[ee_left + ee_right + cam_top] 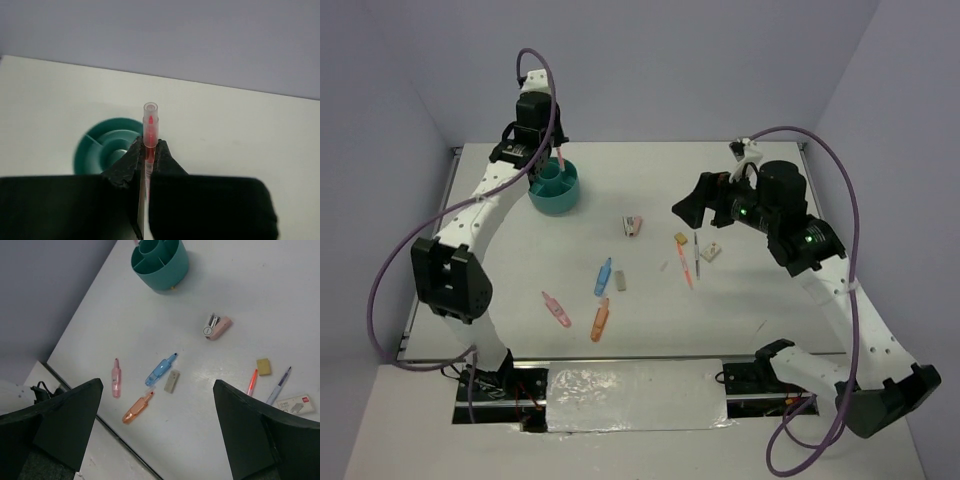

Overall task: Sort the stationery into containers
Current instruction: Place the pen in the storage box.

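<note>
While the right gripper (157, 384) gapes wide, the left gripper (148, 148) pinches a clear-capped red pen (150, 122).

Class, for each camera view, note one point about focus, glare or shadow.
Top external: even light, soft shadows, glare on the shiny strip at the near edge. Left wrist: the left gripper is a dark blur, the red pen it holds sharper. Right wrist: the fingers of the right gripper loom dark and soft; the blue marker is crisp.
</note>
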